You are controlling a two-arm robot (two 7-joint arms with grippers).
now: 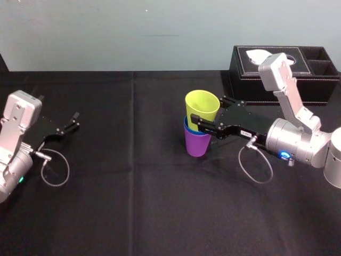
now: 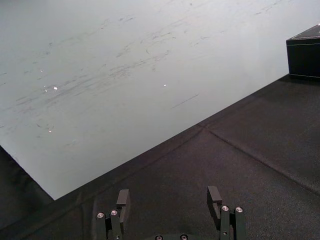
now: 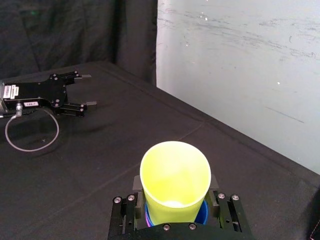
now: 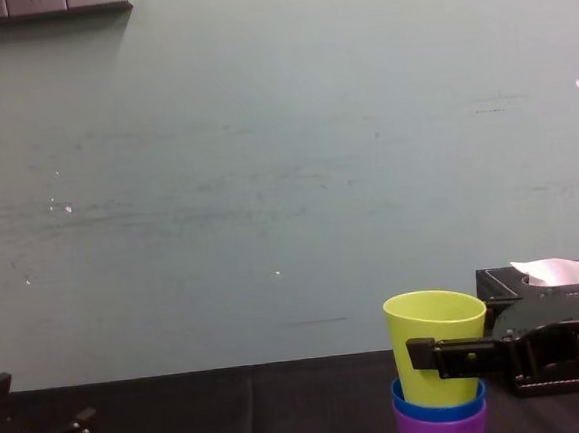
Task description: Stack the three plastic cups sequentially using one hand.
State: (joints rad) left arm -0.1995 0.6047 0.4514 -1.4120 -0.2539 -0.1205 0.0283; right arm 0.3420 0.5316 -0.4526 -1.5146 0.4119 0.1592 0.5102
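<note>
The three cups stand nested near the middle of the black cloth (image 1: 133, 202). The purple cup (image 1: 197, 146) sits on the cloth at the bottom. The blue cup (image 1: 187, 129) is sunk deep inside it, so only a band of its rim shows above the purple rim. The yellow cup (image 1: 202, 108) is in the blue one but only partly down: most of its height stands clear, and in the head view it leans a little. The right wrist view looks into its mouth, where only its own bare yellow floor shows.

The right gripper (image 1: 208, 111) reaches in from the right and clasps the yellow cup, one flat finger (image 3: 136, 182) pressed to each side of the wall, just above the blue rim. The chest view shows a finger crossing the front of the yellow cup at mid-height.

The left gripper (image 1: 76, 120) lies parked at the far left of the cloth, well apart from the cups, its fingers spread with nothing between them.

A black box (image 1: 287, 74) stands at the back right, behind the right arm, with a white tissue (image 1: 259, 55) poking from its top.
</note>
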